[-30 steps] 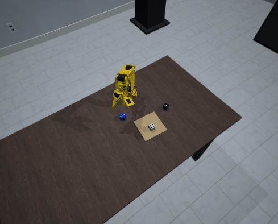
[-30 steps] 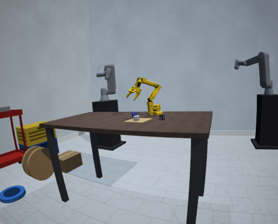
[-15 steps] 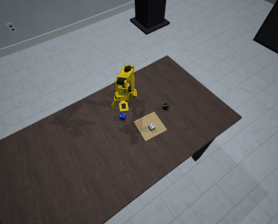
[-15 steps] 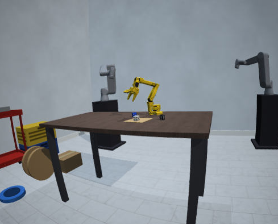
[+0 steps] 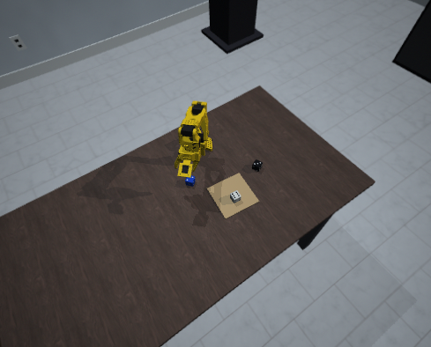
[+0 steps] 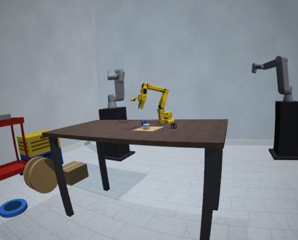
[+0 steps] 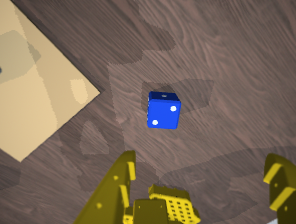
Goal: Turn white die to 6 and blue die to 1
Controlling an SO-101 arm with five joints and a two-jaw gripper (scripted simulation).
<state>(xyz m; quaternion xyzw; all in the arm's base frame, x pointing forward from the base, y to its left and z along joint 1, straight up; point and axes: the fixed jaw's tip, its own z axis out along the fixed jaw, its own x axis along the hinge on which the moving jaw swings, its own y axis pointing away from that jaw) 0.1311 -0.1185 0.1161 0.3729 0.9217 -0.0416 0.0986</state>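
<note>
The blue die lies on the bare table, off the mat, and shows two pips on the face toward the wrist camera. It also shows in the top view and in the exterior view. The white die sits flat on the tan mat with several pips on top. The black die lies on the table beyond the mat. My gripper hangs well above the blue die, open and empty, its two fingers at either side of the view's bottom edge.
My yellow arm's base stands on the table behind the blue die. The mat's corner lies left of the blue die in the wrist view. Grey arms on black pedestals stand off the table.
</note>
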